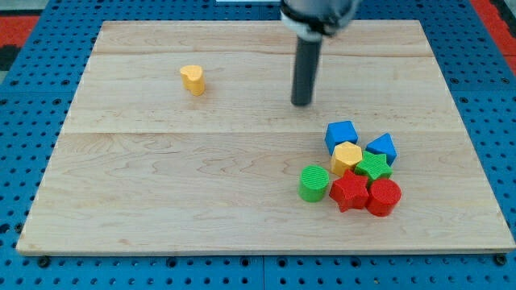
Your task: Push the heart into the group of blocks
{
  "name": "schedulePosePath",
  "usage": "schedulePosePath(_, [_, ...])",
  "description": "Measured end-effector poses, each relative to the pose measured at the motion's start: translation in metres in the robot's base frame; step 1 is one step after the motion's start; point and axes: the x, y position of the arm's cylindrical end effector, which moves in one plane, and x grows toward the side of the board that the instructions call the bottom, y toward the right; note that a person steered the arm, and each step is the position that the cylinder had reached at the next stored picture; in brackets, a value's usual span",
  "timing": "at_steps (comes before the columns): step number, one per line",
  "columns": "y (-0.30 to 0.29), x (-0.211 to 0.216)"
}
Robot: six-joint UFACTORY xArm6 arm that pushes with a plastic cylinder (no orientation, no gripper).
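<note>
A yellow heart block (193,80) lies alone on the wooden board toward the view's upper left. A group of blocks sits at the view's lower right: a blue cube (341,134), a blue triangular block (381,147), a yellow hexagon (347,156), a green star (373,167), a green cylinder (313,183), a red star (349,192) and a red cylinder (384,197). My tip (301,102) stands between them, well to the right of the heart and above the group, touching no block.
The wooden board (161,201) rests on a blue perforated base (24,97). The arm's dark body (317,12) enters from the view's top centre.
</note>
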Motion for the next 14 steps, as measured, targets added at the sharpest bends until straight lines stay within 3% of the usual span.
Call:
schedulePosePath(1, [-0.023,-0.095])
schedulePosePath(2, [-0.141,-0.064])
schedulePosePath(4, [-0.145,0.047])
schedulePosePath(5, [-0.187,0.040])
schedulePosePath(6, [-0.184,0.080])
schedulePosePath(7, [-0.064,0.118])
schedulePosePath(8, [-0.080,0.101])
schedulePosePath(10, [-0.151,0.142])
schedulePosePath(11, [-0.167,0.071])
schedulePosePath(12, [-0.176,0.053])
schedulePosePath(13, [-0.235,0.029])
schedulePosePath(14, [-0.141,0.054])
